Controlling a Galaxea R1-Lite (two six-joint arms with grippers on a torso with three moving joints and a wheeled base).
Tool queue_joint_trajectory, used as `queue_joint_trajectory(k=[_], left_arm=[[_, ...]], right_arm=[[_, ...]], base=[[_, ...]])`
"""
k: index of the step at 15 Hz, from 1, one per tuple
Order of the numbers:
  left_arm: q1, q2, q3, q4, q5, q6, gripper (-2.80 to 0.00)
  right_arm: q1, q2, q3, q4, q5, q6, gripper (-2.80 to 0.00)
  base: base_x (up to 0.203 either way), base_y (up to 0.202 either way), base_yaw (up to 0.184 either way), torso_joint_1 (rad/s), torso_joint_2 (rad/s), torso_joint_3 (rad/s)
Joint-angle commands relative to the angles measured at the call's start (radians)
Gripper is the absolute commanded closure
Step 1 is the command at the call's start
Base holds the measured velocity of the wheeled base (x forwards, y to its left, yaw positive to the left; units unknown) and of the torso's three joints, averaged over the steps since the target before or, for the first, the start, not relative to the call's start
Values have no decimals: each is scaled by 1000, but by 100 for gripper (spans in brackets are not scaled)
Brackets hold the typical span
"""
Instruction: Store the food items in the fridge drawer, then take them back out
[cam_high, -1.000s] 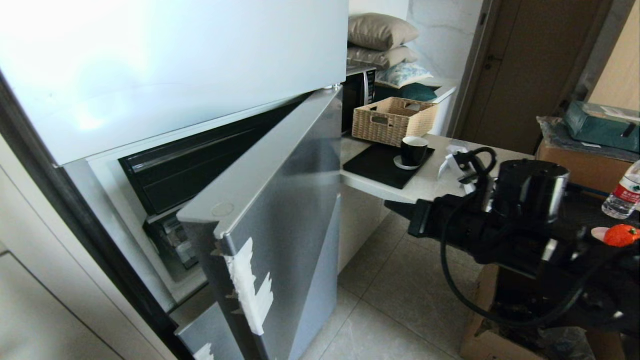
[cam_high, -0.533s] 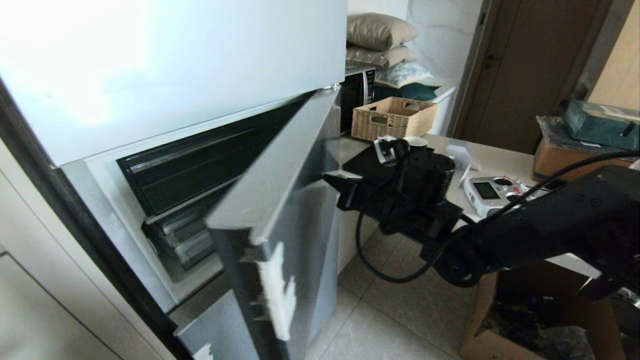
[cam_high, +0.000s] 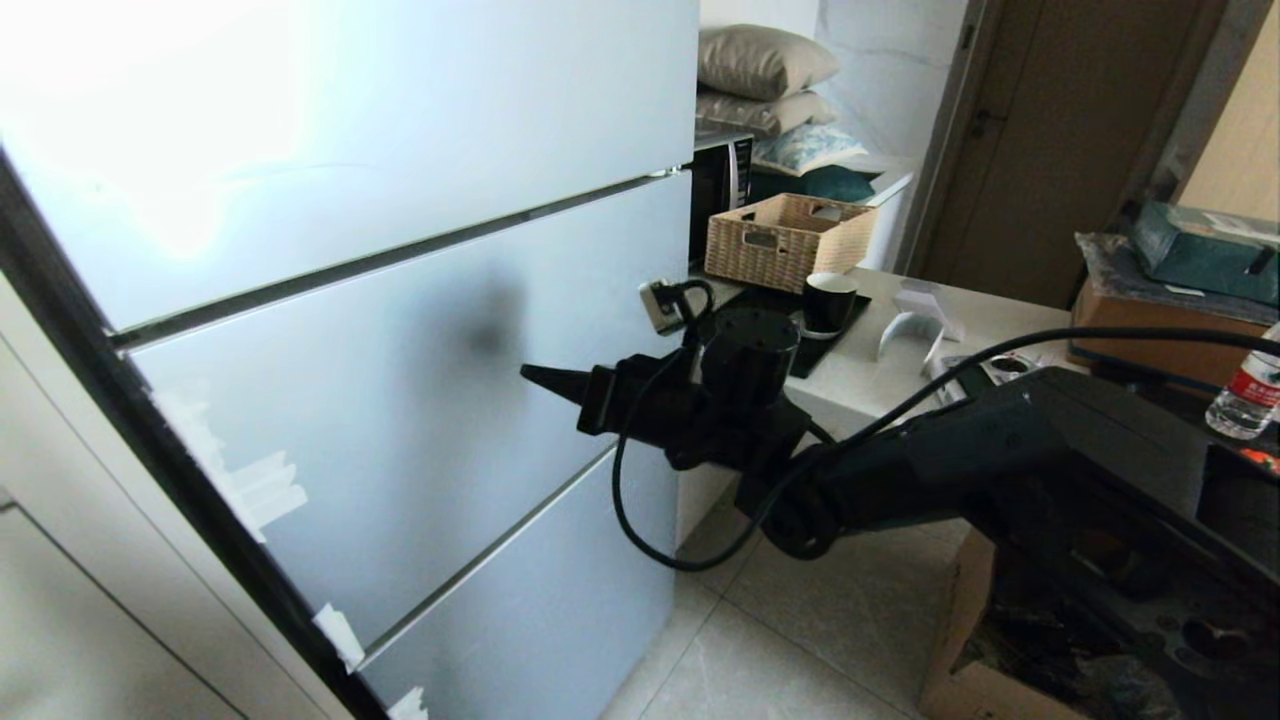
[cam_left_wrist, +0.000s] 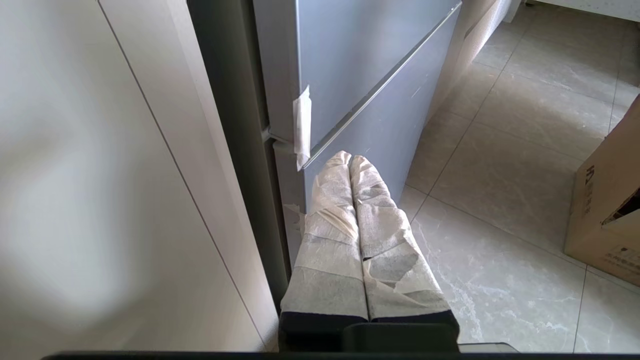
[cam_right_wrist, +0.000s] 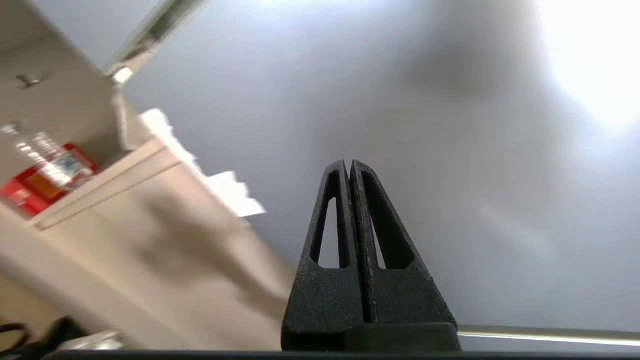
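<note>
The right gripper (cam_high: 535, 375), fingers pressed together and empty, points at the closed middle fridge door (cam_high: 400, 400). The left gripper (cam_left_wrist: 350, 162), tape-wrapped and closed, hangs by the fridge's lower corner. No writing is legible.

Smooth satin fridge door (cam_high: 400, 330), woven wicker basket (cam_high: 785, 240), matt black plastic right hand (cam_high: 545, 378), glossy floor tiles (cam_high: 800, 620).

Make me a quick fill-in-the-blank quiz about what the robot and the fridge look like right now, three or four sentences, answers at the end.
1. The fridge's middle door is now fully ____.
2. The right end effector, its fingers pressed together, points at the fridge door with ____ held between them.
3. The black cup stands on the counter in front of a woven ____.
4. The left end effector has its fingers wrapped in pale ____.

Missing words: closed; nothing; basket; tape
</note>
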Motion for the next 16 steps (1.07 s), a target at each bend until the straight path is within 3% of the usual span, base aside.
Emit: queue_joint_trajectory(k=[1, 4, 7, 11, 13, 16], left_arm=[[0, 0, 0, 1, 1, 0, 0], [0, 0, 0, 1, 1, 0, 0], [0, 0, 0, 1, 1, 0, 0], [0, 0, 0, 1, 1, 0, 0], [0, 0, 0, 1, 1, 0, 0], [0, 1, 0, 1, 1, 0, 0]], right_arm=[[-1, -49, 22, 8, 4, 9, 0], [0, -164, 136, 34, -27, -14, 0], [19, -449, 427, 60, -128, -181, 0], [3, -981, 905, 130, -464, -494, 0], [-113, -1248, 1144, 171, -560, -594, 0], [-376, -1607, 1402, 278, -566, -675, 0]], base=[[0, 0, 0, 0, 0, 0], [0, 0, 0, 0, 0, 0], [0, 0, 0, 0, 0, 0], [0, 0, 0, 0, 0, 0], [0, 0, 0, 0, 0, 0], [0, 0, 0, 0, 0, 0]])
